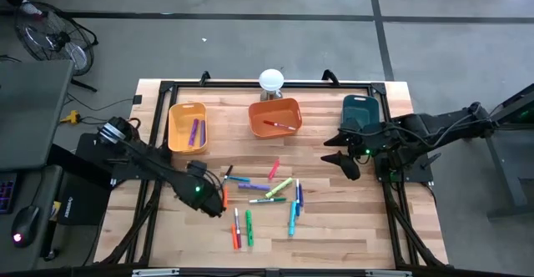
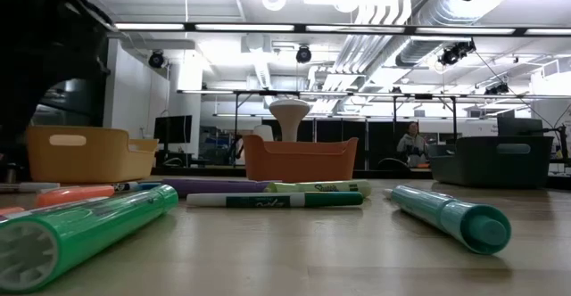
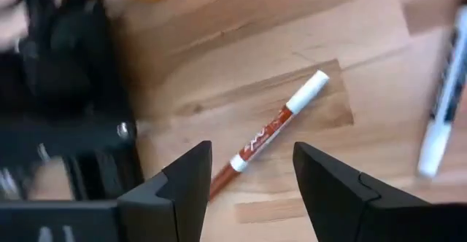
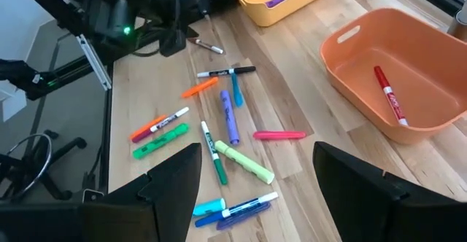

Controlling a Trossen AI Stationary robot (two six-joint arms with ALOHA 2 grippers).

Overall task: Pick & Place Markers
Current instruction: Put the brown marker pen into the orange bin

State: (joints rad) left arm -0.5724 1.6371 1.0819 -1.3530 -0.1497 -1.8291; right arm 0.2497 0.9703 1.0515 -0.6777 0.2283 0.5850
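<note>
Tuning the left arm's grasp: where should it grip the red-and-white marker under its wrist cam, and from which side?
Grip the red-and-white marker mid-barrel, coming straight down. It lies flat on the table, alone, with bare wood either side. The left gripper hangs open above its dark end, so probably shift toward the white cap and turn the fingers across the barrel.

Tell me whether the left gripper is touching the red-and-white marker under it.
Apart. In the left wrist view, the left gripper has open jaws with bare wood showing between the right one and the red-and-white marker.
</note>
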